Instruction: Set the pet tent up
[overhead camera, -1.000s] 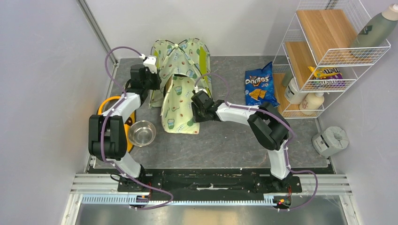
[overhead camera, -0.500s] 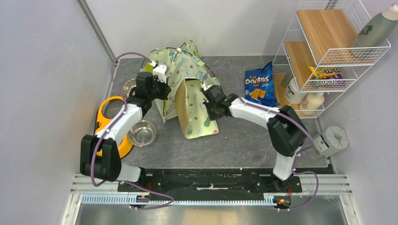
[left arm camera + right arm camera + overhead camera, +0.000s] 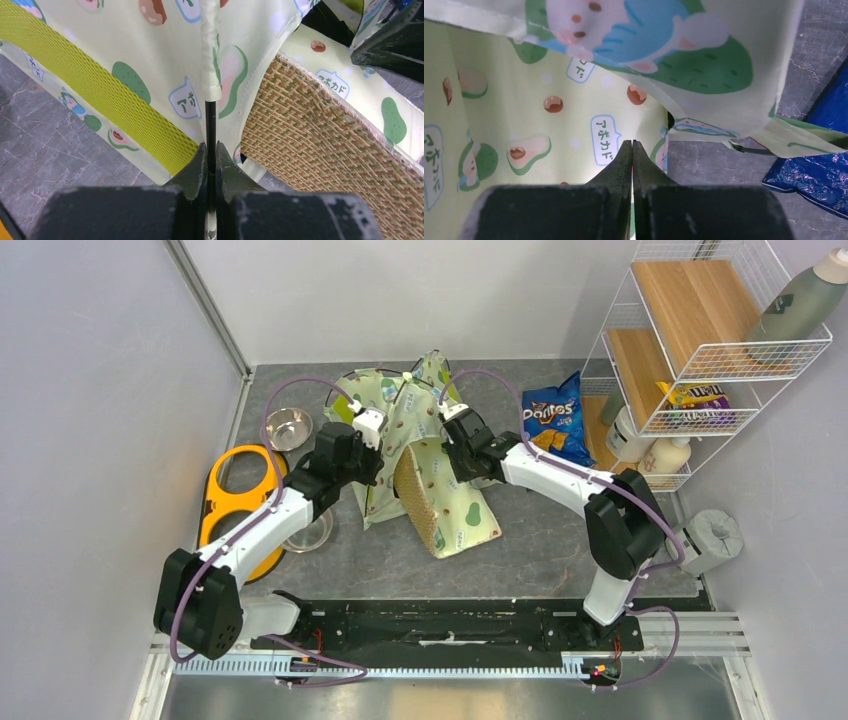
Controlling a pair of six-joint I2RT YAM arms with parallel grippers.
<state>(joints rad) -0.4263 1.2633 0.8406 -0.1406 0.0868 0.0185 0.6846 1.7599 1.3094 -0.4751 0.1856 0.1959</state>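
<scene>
Two grippers bracketed the pet tent (image 3: 400,405), which stood half-raised at the upper middle of the overhead frame on the grey table (image 3: 560,540). The left gripper (image 3: 210,150) was clamped narrow on a thin black pole (image 3: 211,120), whose long axis ran straight up from the jaws into its fabric sleeve. The right gripper (image 3: 632,146) had its jaws pressed together at the tent's right side; whether cloth was pinched could not be told. An avocado-print pad (image 3: 445,505) leaned against the tent. Opening it likely depended on drawing the two sides apart.
</scene>
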